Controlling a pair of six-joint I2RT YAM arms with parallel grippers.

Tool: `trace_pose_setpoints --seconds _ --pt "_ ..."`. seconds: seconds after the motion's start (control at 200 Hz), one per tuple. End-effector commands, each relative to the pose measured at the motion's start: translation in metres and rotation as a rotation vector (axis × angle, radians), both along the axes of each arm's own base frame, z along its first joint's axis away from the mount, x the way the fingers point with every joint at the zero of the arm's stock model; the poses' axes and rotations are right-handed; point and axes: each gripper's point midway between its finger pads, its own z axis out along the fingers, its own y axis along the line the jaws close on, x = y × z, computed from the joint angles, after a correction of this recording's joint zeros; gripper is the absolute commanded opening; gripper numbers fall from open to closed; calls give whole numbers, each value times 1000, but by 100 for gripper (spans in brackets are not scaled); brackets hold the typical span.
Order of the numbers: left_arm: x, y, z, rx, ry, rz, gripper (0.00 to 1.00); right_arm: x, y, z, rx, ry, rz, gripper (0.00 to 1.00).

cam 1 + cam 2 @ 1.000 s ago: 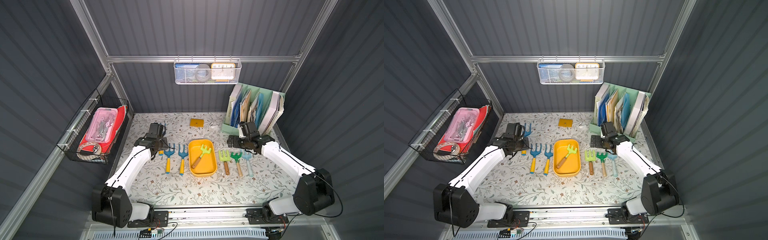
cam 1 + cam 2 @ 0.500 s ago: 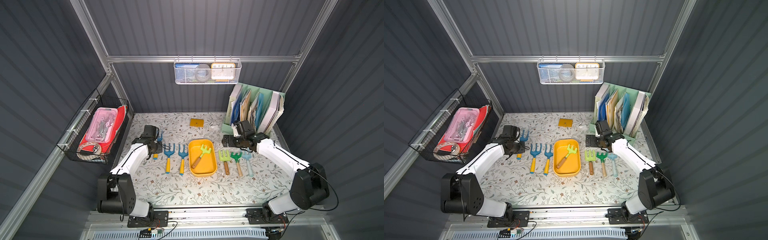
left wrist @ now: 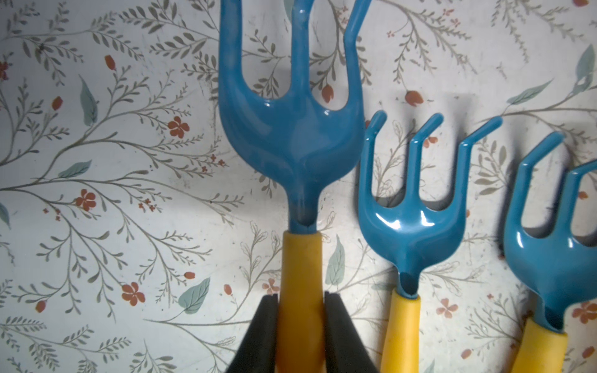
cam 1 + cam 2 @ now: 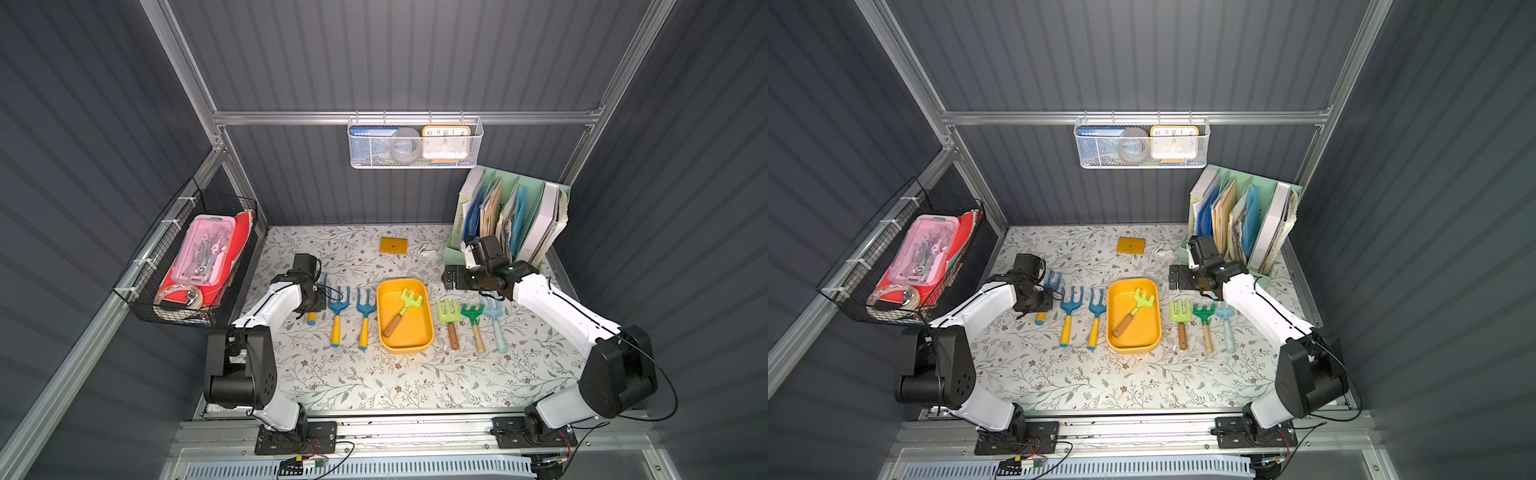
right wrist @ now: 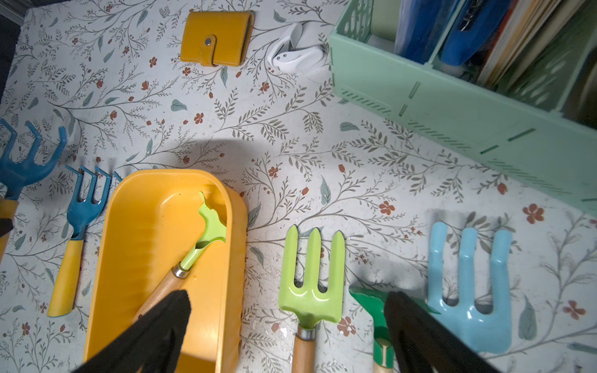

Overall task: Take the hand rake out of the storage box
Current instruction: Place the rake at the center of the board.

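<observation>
The storage box [image 4: 413, 334] is a mustard-yellow tub mid-table, seen in both top views [image 4: 1140, 336] and in the right wrist view [image 5: 145, 232]. Inside it the hand rake [image 4: 409, 299] [image 4: 1143, 298] [image 5: 211, 222] lies slantwise, light green head toward the back, wooden handle toward the front. My right gripper [image 4: 451, 278] [image 5: 286, 295] is open, hanging behind the box's right side, above the tools on the right. My left gripper [image 4: 313, 301] [image 3: 301, 295] is shut on the yellow handle of a blue fork [image 3: 290, 139] [image 4: 326, 282], left of the box.
Two more blue forks [image 4: 337, 305] [image 4: 365, 305] lie left of the box. A light green fork [image 4: 446, 311], a dark green rake [image 4: 471, 311] and a pale blue fork [image 4: 494, 309] lie right. Mint file organiser [image 4: 511, 216], yellow wallet [image 4: 392, 245], black wire basket [image 4: 191, 266].
My left arm has folded back and brought the blue fork lower and further left. My open right gripper has moved left toward the box.
</observation>
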Motion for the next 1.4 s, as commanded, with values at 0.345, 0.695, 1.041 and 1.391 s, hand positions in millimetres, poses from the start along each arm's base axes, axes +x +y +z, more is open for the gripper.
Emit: trace_pose_setpoints --seconds 0.345,0.695,1.041,1.391 --pt "-3 13 -31 51 118 27 17 2 8 0 -20 5 23 99" --pt "-5 14 -44 60 158 23 25 2 9 2 -19 0 29 99" --pt "-7 18 -51 78 183 37 34 1 7 4 -42 -9 30 99" --pt "37 12 -6 35 -6 57 43 1 7 2 -44 -8 28 99"
